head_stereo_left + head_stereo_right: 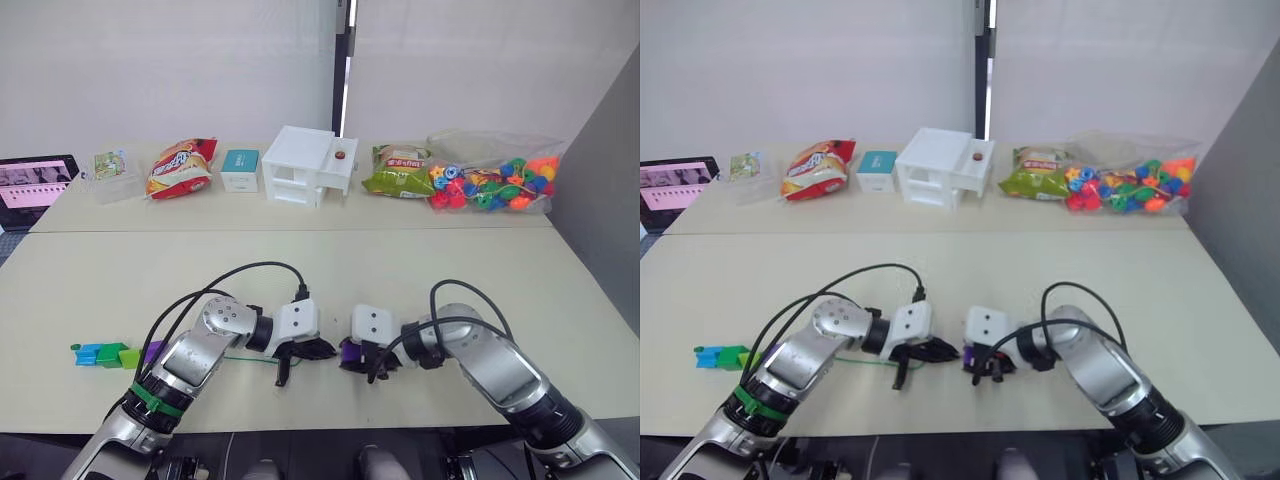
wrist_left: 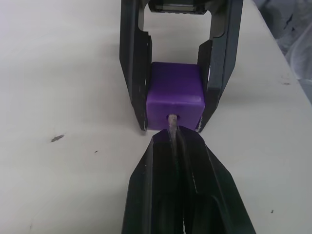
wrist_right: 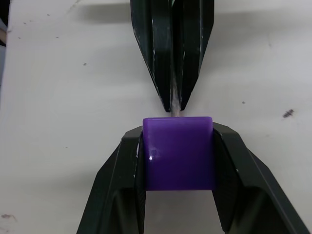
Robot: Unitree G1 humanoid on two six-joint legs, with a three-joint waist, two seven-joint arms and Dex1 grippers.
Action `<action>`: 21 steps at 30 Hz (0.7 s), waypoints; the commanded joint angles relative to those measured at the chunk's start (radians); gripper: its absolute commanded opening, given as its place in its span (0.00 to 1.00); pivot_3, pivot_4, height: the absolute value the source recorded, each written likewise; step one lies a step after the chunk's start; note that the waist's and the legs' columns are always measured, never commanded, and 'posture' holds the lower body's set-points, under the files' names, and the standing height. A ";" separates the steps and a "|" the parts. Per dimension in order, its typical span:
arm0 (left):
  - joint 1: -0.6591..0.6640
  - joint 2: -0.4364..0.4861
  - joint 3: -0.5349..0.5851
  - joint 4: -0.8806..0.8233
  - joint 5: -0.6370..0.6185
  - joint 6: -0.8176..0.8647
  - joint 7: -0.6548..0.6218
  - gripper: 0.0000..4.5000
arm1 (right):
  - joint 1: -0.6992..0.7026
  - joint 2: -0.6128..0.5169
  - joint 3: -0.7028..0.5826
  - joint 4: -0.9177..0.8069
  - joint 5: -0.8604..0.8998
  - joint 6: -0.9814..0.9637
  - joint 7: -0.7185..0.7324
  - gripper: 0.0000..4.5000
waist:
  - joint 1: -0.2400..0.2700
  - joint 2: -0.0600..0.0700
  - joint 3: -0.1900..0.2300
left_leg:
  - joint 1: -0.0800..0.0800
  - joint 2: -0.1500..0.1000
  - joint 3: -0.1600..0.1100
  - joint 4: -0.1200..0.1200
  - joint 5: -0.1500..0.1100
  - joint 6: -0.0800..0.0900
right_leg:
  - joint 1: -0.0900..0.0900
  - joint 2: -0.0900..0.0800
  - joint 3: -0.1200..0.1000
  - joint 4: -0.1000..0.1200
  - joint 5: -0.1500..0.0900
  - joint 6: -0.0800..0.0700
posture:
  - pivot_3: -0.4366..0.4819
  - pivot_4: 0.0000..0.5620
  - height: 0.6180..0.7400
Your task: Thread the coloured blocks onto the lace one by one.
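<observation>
My right gripper (image 3: 178, 130) is shut on a purple block (image 3: 178, 153), holding it just above the near table. My left gripper (image 2: 175, 134) faces it, shut on the pale stiff tip of the lace (image 2: 171, 123), and the tip sits at the mouth of the block's hole. The two grippers meet at the table's front middle, left gripper (image 1: 322, 350) beside the held purple block (image 1: 350, 352). The green lace (image 1: 245, 358) trails left along the table. At its far end, a blue block (image 1: 88, 353), a dark green block (image 1: 108, 354), a light green block (image 1: 128, 357) and a purple block (image 1: 152, 350) lie in a row.
On the far table stand a white box (image 1: 305, 165), a teal box (image 1: 240, 168), snack bags (image 1: 180, 168), a green bag (image 1: 398, 172) and a clear bag of multicoloured beads (image 1: 495, 180). An open laptop stands at the far left. A grey wall (image 1: 610, 200) rises on the right.
</observation>
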 commanded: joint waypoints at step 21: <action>0.037 0.108 0.101 -0.161 -0.096 0.170 0.007 0.63 | 0.029 0.027 0.012 -0.033 0.021 0.053 -0.044 0.27 | -0.006 -0.001 -0.001 | 0.001 0.001 0.000 -0.001 0.000 0.000 | 0.000 0.001 0.000 0.001 0.000 0.000 | 0.48 0.27 1.00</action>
